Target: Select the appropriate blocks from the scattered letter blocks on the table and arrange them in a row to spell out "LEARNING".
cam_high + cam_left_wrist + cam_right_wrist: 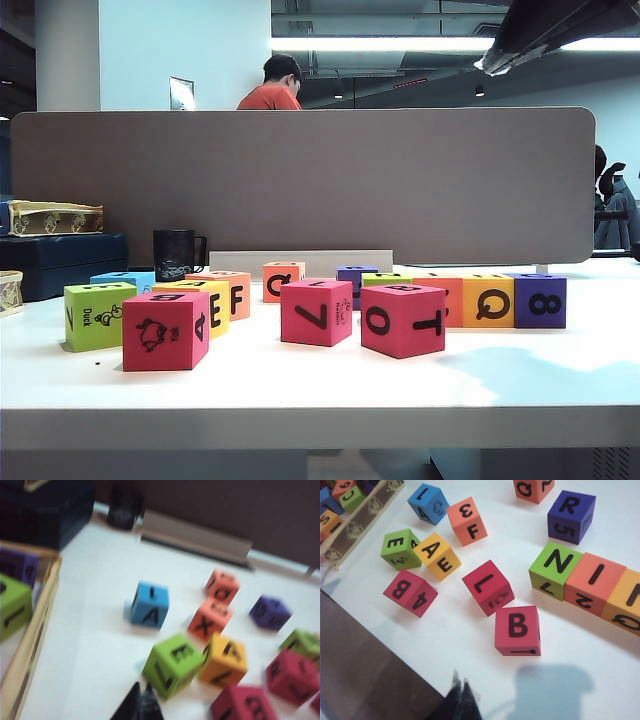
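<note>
Hovering with fingers together, the left hand (139, 705) and right hand (461, 700) hang in front of the letter blocks (488, 587), touching none.

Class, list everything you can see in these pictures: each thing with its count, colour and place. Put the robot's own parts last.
letter blocks: thirteen loose; three red, three orange, two each of yellow, green and purple, one blue; scattered across the table, four in a row at the exterior view's right
table: one, white, foreground
tray: one, pale wood rim, table's left edge, holding more blocks
mug: one, black, back left
partition: one, grey-brown, behind the table
boxes: two, dark blue under gold-patterned, far left
person: one, red top, behind the partition
left gripper: one, black, shut, in front of the green block
right gripper: one, black, shut, above the table's front edge
</note>
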You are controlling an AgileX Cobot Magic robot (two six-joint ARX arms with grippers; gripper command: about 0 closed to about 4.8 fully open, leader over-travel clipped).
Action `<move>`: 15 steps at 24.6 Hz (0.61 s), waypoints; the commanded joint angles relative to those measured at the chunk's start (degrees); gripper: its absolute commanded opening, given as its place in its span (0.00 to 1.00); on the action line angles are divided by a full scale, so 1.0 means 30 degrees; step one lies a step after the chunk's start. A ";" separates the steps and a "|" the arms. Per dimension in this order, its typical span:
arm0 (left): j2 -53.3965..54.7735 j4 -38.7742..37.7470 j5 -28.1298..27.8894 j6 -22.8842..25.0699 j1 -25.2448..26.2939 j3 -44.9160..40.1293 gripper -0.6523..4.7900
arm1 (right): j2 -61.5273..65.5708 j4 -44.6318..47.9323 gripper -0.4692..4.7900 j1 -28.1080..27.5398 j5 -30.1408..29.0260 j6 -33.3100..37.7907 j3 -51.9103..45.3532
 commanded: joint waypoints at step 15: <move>0.3002 -0.0408 0.2820 0.0182 0.0000 0.3803 0.11 | -0.0007 0.0036 0.08 0.1778 0.0532 -0.0168 0.0124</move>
